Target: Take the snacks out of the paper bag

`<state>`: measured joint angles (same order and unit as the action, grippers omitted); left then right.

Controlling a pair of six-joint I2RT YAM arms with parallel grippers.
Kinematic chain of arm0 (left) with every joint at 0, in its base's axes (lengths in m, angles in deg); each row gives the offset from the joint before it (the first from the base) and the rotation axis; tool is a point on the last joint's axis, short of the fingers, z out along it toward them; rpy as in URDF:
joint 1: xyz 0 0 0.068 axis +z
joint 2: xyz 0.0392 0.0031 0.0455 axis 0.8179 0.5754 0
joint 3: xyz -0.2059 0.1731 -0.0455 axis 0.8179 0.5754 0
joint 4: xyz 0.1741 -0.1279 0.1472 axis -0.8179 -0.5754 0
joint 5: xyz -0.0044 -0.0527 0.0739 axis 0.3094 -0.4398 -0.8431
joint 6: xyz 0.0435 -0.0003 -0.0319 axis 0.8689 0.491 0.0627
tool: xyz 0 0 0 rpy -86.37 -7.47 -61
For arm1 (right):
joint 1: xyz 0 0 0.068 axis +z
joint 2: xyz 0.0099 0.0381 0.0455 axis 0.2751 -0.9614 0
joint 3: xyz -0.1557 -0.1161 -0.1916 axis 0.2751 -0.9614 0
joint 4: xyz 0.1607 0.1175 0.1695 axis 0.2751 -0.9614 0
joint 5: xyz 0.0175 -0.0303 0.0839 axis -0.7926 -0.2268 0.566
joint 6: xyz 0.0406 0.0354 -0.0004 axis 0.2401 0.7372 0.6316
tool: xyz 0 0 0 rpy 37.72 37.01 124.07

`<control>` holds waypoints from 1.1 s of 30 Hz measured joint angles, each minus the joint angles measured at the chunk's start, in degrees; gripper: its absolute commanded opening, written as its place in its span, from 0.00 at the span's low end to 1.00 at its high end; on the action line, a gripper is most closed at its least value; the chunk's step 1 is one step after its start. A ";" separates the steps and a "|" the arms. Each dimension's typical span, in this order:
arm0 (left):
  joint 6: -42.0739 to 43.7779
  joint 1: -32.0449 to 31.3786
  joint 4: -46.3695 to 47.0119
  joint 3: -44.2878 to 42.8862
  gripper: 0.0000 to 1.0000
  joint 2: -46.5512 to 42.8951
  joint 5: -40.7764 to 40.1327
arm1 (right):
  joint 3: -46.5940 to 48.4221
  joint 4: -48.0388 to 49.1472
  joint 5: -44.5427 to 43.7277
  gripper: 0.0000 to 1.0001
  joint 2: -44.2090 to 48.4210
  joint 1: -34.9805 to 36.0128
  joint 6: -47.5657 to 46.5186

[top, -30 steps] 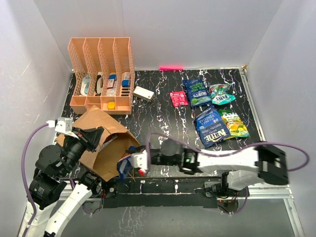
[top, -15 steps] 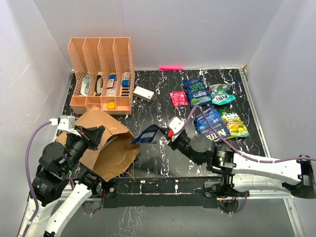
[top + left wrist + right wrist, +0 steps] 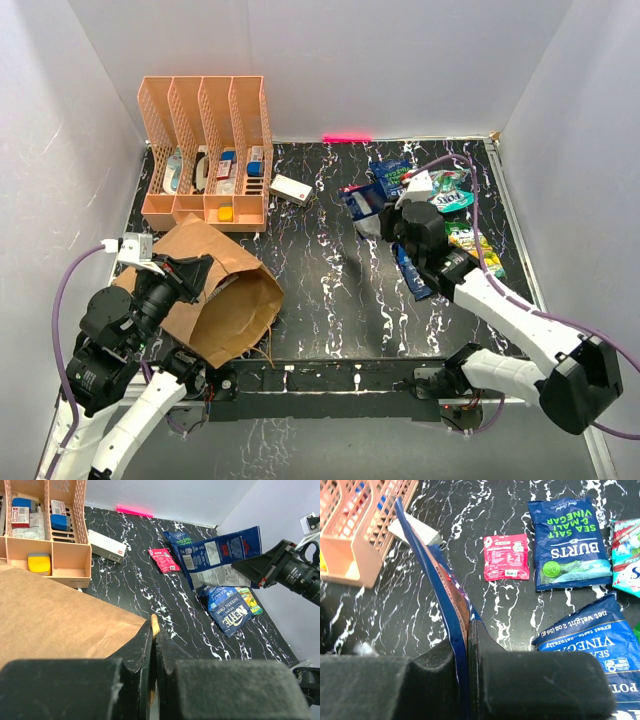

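Enclosing the black marbled tabletop [image 3: 330, 290] stand pale walls [image 3: 400, 70].

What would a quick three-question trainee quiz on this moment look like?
1. True or false: the right hand is shut on a dark blue chip bag.
2. The left hand pinches: A) the paper bag at its rim, B) a cable, C) nothing.
3. Which lies nearer the orange rack: the white box or the pink-red packet?
Key: 1 true; 2 A; 3 the white box.
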<state>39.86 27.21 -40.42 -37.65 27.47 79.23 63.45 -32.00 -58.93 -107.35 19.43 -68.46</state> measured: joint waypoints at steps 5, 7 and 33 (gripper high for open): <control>-0.22 0.00 0.00 0.00 0.00 0.00 0.02 | 1.53 0.52 2.12 0.08 -3.08 -7.04 10.97; -0.26 0.00 0.00 0.00 0.00 0.00 0.02 | 1.57 0.50 2.12 0.08 -3.37 -9.11 15.32; -0.26 0.00 0.07 0.00 0.00 -0.81 0.28 | -23.98 -1.77 -7.26 0.17 2.56 -25.86 47.30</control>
<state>39.59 27.21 -40.35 -37.65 26.66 79.51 39.47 -33.77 -66.19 -104.80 -6.43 -21.16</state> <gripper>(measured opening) 0.010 0.106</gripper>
